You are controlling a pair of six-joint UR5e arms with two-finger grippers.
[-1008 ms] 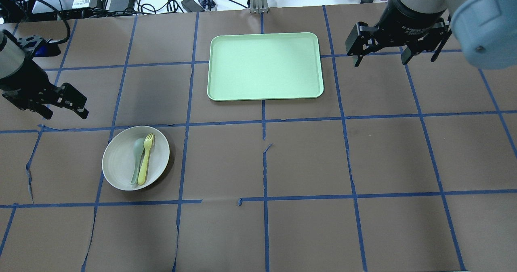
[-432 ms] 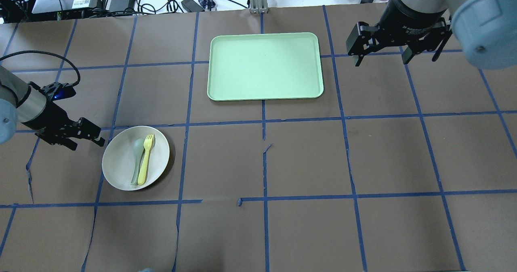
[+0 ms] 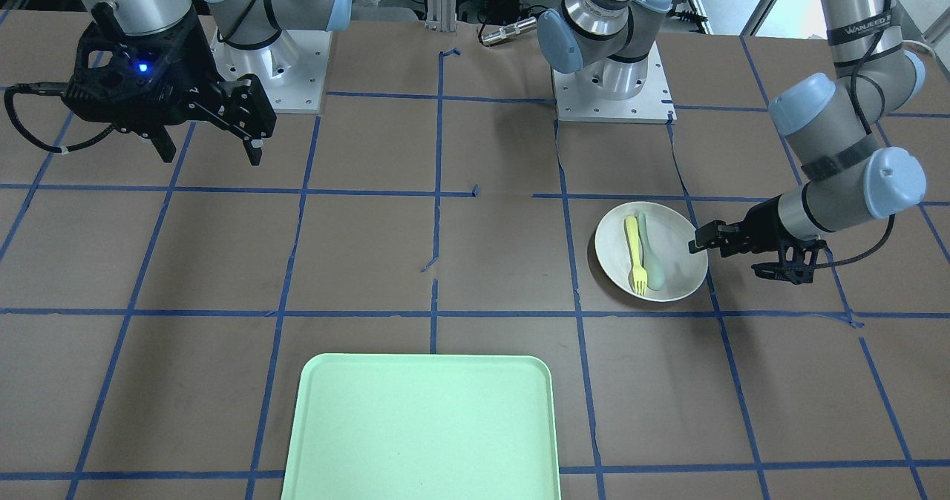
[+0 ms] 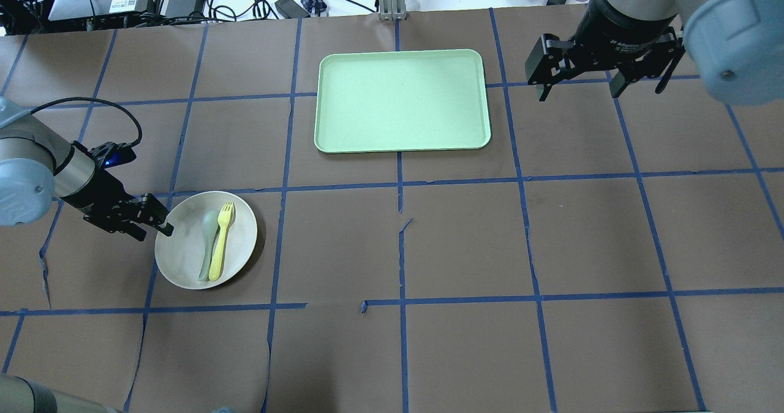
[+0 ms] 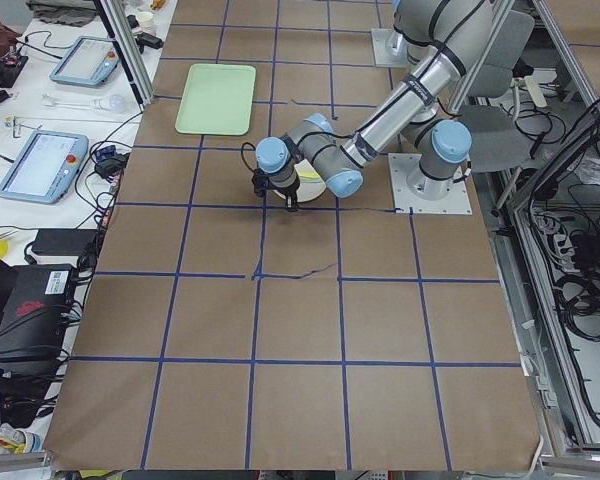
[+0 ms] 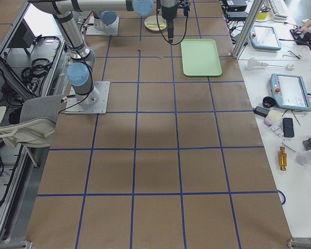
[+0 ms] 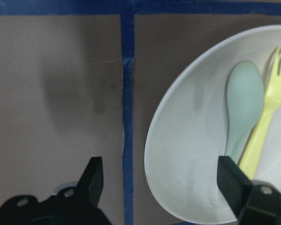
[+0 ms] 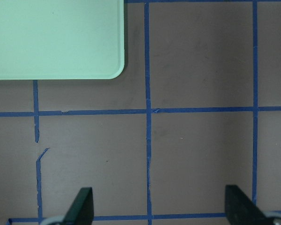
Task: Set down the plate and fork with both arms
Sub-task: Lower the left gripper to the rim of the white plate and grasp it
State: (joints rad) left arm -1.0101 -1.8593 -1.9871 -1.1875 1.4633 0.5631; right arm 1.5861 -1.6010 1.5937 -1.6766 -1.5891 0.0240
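Brown table, grasp step: left gripper, jaws parted, straddles the plate rim and likely needs closing next; right gripper hangs spread.

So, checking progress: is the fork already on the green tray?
No, the fork lies in the plate beside the spoon, well apart from the tray.

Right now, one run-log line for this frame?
phase: pre-grasp | left tool: open, straddling plate rim | fork, spoon: on plate | right tool: open, above table beside tray
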